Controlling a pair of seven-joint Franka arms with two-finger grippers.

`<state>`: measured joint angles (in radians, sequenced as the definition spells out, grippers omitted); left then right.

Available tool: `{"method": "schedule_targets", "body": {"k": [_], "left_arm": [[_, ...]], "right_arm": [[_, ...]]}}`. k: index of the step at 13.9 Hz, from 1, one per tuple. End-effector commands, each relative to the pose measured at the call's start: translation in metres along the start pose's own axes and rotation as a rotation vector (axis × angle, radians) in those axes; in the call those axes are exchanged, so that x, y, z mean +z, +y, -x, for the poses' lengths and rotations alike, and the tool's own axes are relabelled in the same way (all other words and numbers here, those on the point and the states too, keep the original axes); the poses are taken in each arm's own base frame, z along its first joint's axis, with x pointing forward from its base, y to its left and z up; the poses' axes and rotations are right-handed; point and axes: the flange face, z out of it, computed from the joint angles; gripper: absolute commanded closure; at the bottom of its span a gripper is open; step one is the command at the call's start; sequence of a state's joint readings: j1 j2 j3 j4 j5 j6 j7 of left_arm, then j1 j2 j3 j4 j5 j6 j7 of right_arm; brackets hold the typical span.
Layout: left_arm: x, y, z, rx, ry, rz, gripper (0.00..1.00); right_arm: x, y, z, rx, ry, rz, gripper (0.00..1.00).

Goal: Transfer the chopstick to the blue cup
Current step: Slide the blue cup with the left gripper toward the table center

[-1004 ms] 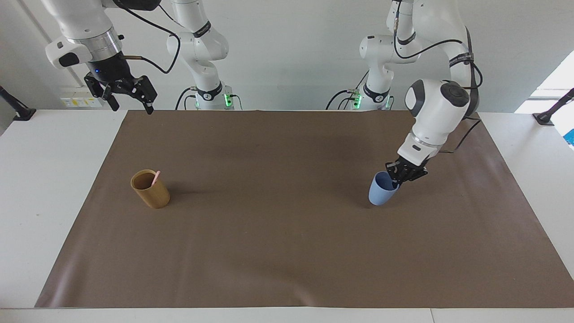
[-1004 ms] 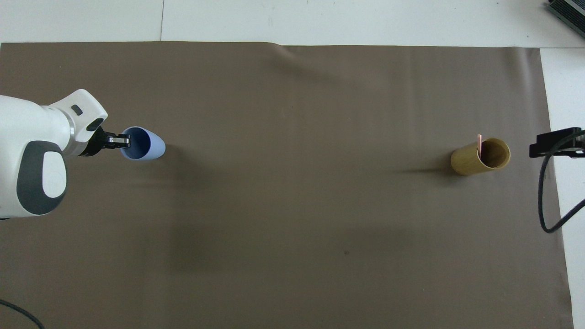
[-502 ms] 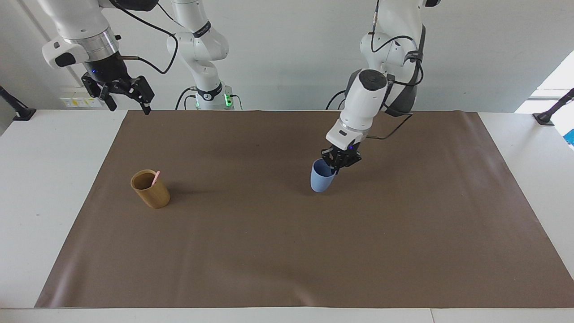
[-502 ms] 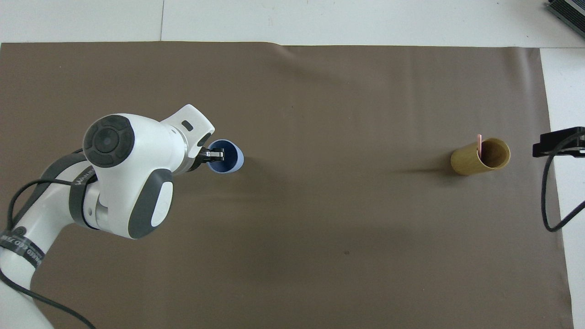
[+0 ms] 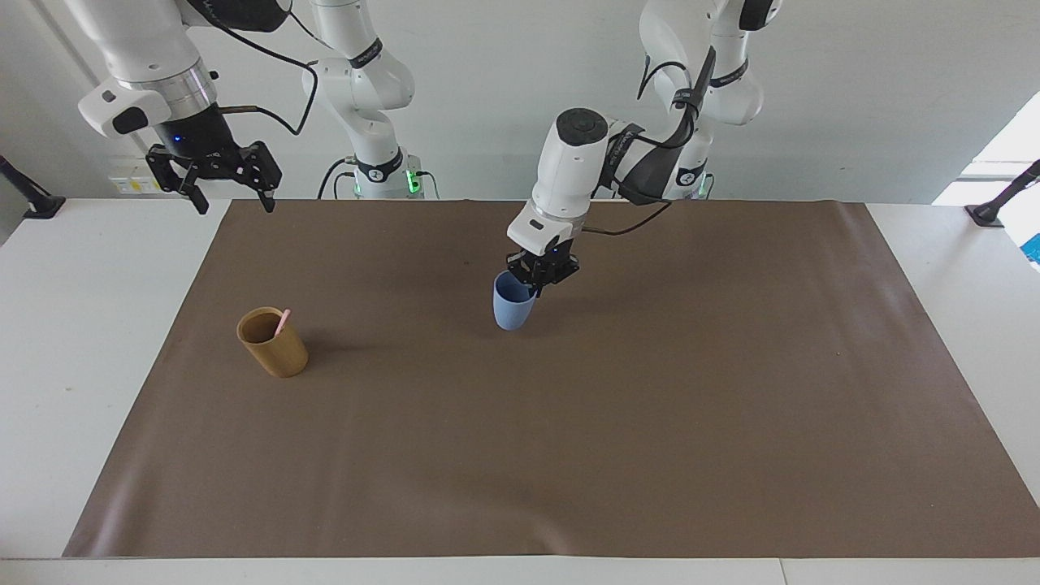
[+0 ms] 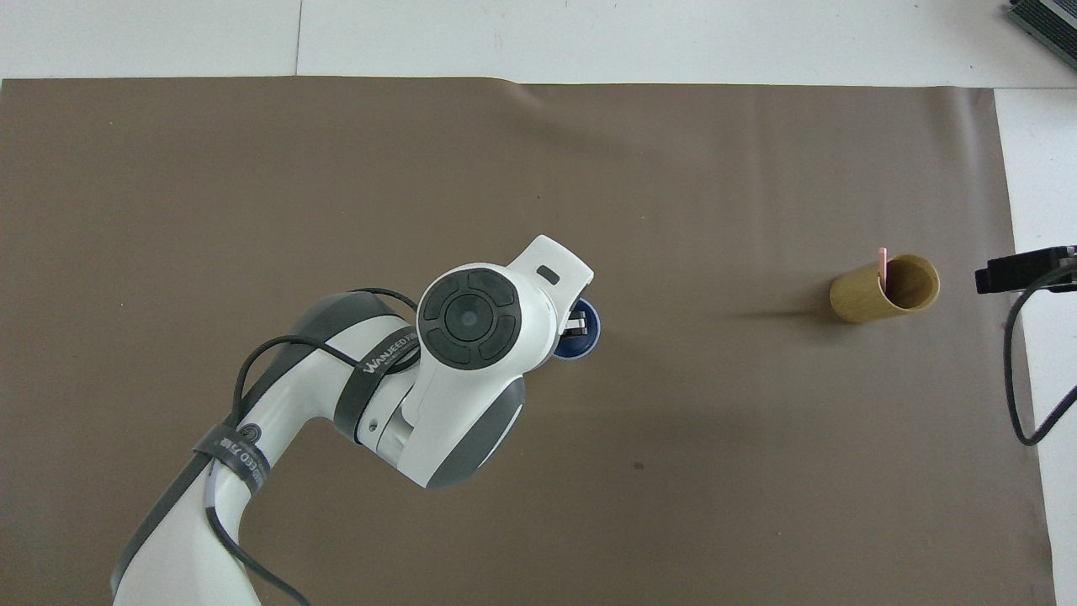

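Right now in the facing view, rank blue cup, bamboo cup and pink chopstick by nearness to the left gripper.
1. Blue cup, gripped at its rim by the left gripper.
2. Pink chopstick, inside the bamboo cup.
3. Bamboo cup, toward the right arm's end; nearly tied with the chopstick.

White table under a brown mat, two cups on the mat

A white table (image 5: 97,341) carried a broad brown mat (image 5: 569,455) that covered most of its top, leaving bare white strips at both ends (and a narrow one along the edge farthest from the robots). A tan cylindrical cup (image 5: 274,343) stood on the mat toward the right arm's end, a pale pink stick (image 5: 281,322) leaning inside it. The blue cup (image 5: 513,302) was upright near the mat's middle, well apart from the tan one; whether its base touched the mat could not be told.
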<state>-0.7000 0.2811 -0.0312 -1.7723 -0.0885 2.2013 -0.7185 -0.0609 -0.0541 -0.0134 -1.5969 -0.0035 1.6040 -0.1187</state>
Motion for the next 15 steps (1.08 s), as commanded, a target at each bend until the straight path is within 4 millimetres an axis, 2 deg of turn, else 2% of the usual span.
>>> {"method": "schedule_targets", "body": {"k": [1,3,4,5,7,8,10,12,13,15], "left_arm": [[0.010,0.011,0.008,0.009,-0.020,-0.029,1.00],[0.015,0.013,0.016,0.023,-0.027,-0.035,0.97],[0.015,0.013,0.016,0.035,-0.025,-0.032,0.75],[0.016,0.012,0.017,0.066,-0.027,-0.034,0.64],[0.014,0.012,0.015,0.110,-0.024,-0.033,0.37],[0.011,0.010,0.013,0.119,-0.022,-0.031,0.31],[-0.006,0.004,0.009,0.121,-0.009,-0.029,0.00],[-0.025,-0.005,0.008,0.114,-0.006,-0.037,0.00],[-0.039,-0.024,-0.005,0.083,0.002,-0.041,0.00],[-0.067,-0.070,-0.015,0.127,0.031,-0.071,0.00]], "right_arm": [[0.004,-0.006,0.000,-0.044,0.040,-0.042,0.00],[0.010,-0.007,-0.004,-0.132,0.041,-0.067,0.00],[0.016,-0.003,-0.003,-0.231,0.040,-0.076,0.00],[0.025,0.003,-0.004,-0.361,0.054,-0.101,0.00],[0.042,0.026,-0.005,-0.598,0.096,-0.102,0.00],[0.051,0.038,-0.004,-0.694,0.116,-0.113,0.00],[0.076,0.055,-0.002,-0.869,0.187,-0.135,0.00],[0.098,0.050,-0.002,-1.026,0.217,-0.143,0.00],[0.111,0.047,-0.003,-1.059,0.218,-0.148,0.00],[0.134,0.048,-0.004,-1.100,0.289,-0.202,0.00]]}}
